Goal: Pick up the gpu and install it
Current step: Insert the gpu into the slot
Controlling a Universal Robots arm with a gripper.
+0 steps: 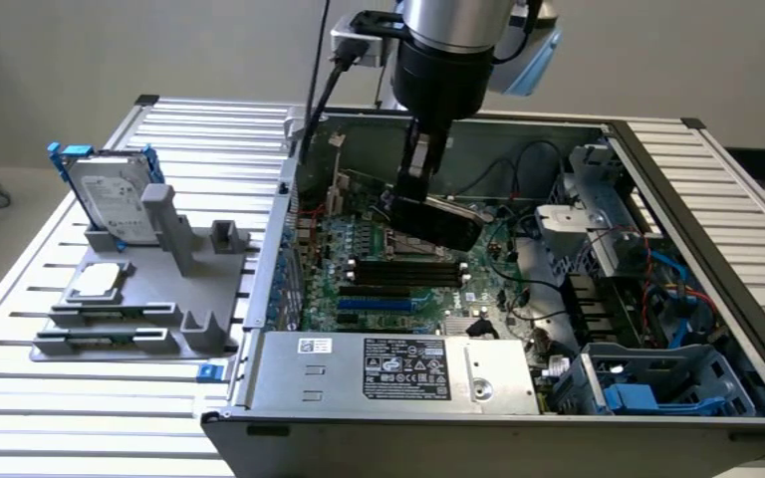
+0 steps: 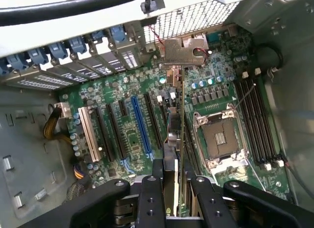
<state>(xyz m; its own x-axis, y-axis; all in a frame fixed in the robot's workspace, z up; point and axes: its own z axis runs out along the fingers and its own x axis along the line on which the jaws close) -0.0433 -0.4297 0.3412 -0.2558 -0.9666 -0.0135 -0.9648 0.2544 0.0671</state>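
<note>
A slatted metal table (image 1: 37, 398) stands before a plain pale wall and carries an open computer case (image 1: 701, 199), lying on its side across the table's middle and towards the exterior view's right edge. Beside the case, near the table's edge on the exterior view's left, is a grey fixture (image 1: 170, 269). A hard drive (image 1: 111, 199) with blue rails stands upright at the fixture's far end, a small square processor chip (image 1: 101, 281) lies in its middle, and memory sticks (image 1: 115, 311) lie along its near end.

The arm reaches down from above into the case. Its gripper (image 1: 409, 199) is clamped on the gpu (image 1: 442, 221), which hangs tilted over the motherboard (image 1: 396, 279), clear of the case's walls. In the wrist view the fingers (image 2: 151, 193) press on both faces of the card, seen edge-on, its silver bracket (image 2: 184, 51) at the far end by the case's perforated back wall. The card lies over the black slots between the blue slot (image 2: 140, 122) and the empty processor socket (image 2: 221, 137). Whether its lower edge touches a slot cannot be told. A power supply (image 1: 396, 368) fills about the left half of the case's near edge in the exterior view.
</note>
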